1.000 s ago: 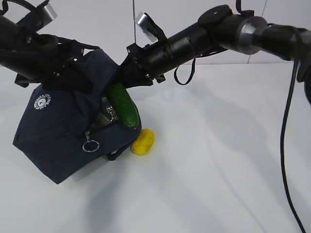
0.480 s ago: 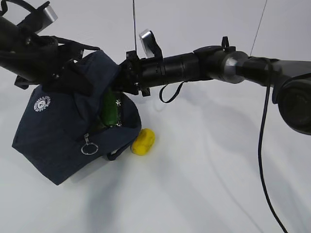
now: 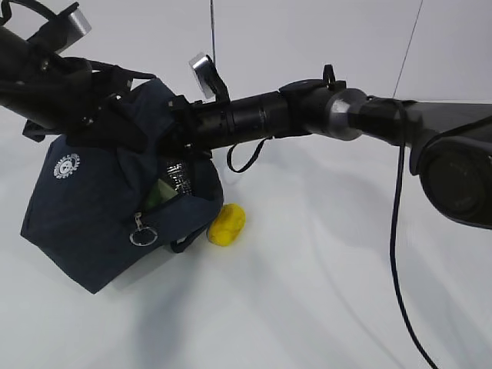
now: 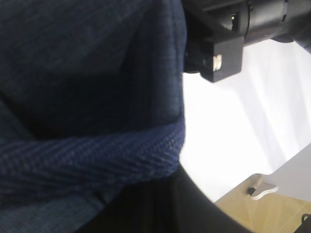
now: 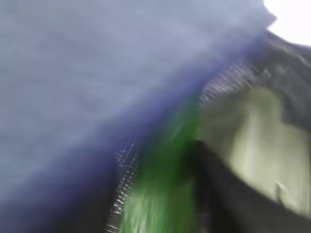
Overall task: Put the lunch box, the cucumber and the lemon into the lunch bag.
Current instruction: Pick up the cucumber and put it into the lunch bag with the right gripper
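The dark navy lunch bag sits tilted at the left, its opening facing right. My left gripper is shut on the fabric at its top; the left wrist view shows the cloth pressed close. My right gripper reaches into the opening. In the blurred right wrist view the green cucumber lies against a dark finger inside the zipper edge, with the lunch box's pale green lid beside it. The yellow lemon lies on the table against the bag's lower right corner.
The right arm stretches across the table from the right, with a black cable hanging below it. The zipper's ring pull dangles on the bag's front. The table's edge shows in the left wrist view.
My right arm has pushed left and deeper into the bag. The cucumber, which stuck out of the opening, has gone almost wholly inside. The lemon and my left gripper have not moved.
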Tool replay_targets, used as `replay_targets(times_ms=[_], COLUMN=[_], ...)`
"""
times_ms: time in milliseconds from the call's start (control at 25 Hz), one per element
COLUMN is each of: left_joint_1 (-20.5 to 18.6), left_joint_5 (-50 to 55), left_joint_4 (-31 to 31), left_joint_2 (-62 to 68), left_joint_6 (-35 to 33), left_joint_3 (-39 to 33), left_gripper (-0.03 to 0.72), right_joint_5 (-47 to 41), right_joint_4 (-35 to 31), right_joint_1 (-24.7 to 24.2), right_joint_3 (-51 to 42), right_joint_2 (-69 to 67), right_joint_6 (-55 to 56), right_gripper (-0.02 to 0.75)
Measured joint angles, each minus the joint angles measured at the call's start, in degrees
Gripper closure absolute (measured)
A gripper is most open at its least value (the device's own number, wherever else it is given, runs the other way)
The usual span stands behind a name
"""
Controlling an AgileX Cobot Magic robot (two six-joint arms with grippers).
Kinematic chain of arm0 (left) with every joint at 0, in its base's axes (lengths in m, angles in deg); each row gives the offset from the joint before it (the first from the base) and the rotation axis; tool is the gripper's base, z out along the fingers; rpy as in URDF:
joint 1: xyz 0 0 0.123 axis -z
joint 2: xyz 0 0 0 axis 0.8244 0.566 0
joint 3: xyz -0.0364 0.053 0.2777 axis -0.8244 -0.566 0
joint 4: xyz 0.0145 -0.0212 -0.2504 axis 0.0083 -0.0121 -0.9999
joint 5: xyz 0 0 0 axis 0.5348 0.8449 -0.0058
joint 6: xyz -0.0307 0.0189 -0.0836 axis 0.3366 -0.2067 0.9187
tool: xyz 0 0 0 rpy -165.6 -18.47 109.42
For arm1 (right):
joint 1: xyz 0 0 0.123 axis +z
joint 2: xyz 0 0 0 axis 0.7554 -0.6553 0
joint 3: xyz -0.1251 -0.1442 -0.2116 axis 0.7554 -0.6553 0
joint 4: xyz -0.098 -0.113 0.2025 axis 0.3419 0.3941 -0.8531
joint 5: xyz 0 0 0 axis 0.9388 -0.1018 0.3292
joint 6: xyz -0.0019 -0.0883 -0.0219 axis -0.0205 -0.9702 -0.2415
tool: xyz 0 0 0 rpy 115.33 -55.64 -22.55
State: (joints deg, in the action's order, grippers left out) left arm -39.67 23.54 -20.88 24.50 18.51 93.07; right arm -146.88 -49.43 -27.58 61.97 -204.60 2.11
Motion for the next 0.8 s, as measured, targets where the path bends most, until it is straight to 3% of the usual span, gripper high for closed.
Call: replay_targets(times_ms=[160,400,640,800], left_joint_1=[0.0,0.0,0.0,0.0], left_joint_5=[0.14,0.35,0.97,1.35], left_joint_4=[0.0,0.0,0.24,1.03], left_joint_2=[0.0,0.0,0.0,0.0], left_joint_6=[0.0,0.0,0.0,0.0], left_joint_3=[0.0,0.0,0.0,0.0], left_gripper=[0.697,0.697,0.697,0.697], right_joint_5=[0.0,0.0,-0.21,-0.21], right_joint_4=[0.0,0.07,0.57,1.84], right_joint_1=[0.0,0.0,-1.2,-4.61], right_joint_3=[0.0,0.0,0.0,0.0], right_joint_2=[-0.64,-2.17,-2.17,-2.17], right_joint_6=[-0.2,-0.33,0.93,2.35], right_gripper=[0.461,0.26,0.243,0.269])
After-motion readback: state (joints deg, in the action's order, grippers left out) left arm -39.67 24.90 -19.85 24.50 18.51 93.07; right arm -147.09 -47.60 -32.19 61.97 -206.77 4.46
